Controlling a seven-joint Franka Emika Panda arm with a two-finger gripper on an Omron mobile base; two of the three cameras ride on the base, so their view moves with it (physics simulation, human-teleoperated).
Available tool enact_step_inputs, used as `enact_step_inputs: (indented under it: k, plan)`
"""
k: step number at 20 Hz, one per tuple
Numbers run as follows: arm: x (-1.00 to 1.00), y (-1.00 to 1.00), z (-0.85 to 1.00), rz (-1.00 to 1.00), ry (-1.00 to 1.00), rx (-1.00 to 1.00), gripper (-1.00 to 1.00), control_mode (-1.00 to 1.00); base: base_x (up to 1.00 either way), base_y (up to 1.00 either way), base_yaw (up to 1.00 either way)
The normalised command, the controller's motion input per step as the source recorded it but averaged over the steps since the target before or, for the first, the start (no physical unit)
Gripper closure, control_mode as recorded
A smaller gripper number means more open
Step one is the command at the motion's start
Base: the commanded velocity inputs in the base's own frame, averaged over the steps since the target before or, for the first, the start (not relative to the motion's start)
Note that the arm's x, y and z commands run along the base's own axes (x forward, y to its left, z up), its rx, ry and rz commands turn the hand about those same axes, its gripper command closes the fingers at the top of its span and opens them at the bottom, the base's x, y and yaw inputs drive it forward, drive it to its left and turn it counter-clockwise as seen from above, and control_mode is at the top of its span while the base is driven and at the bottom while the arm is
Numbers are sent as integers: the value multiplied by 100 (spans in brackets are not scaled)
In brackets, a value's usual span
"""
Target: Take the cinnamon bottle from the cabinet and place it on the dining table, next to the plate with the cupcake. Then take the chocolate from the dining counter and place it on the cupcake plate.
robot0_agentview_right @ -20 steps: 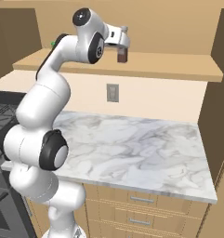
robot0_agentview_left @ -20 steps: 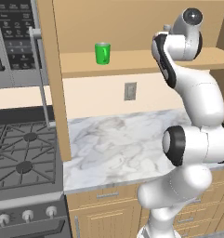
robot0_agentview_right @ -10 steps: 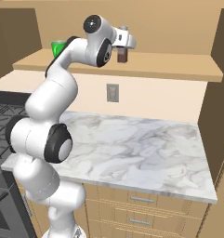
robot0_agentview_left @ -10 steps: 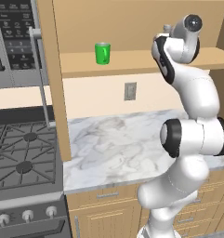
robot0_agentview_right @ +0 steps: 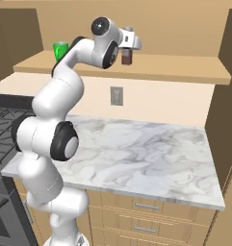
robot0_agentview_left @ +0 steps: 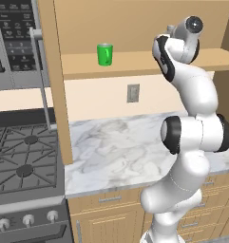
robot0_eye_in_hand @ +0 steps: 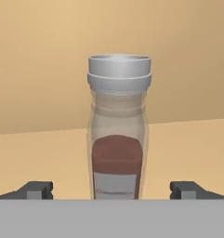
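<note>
From the left base view, the arm is reaching up to the cabinet shelf, well right of the green cup standing there; its hand is turned away behind the wrist. From the right base view, the gripper is sitting at shelf height with the bottle right at its front, upright on the shelf and well right of the cup. In the hand view, the bottle is standing centred between the two fingertips, which are spread wide and touching nothing. The step in hand looks to be the grasp: the hand should be pushing forward level until the glass body, not the cap, is lying between the pads, then closing squarely so the bottle is not tipping.
</note>
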Motion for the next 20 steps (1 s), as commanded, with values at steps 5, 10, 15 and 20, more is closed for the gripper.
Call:
enact_step_inputs:
  k: [5, 10, 15, 20]
  plan:
    - [28, -8, -4, 3, 0, 0, -100, -100, 0, 0, 0]
    - [28, -7, -7, 3, 0, 0, 100, -100, 0, 0, 0]
    - [9, -3, -1, 1, 1, 1, 100, -100, 0, 0, 0]
    - [-3, 0, 0, 0, 1, 0, 100, -100, 0, 0, 0]
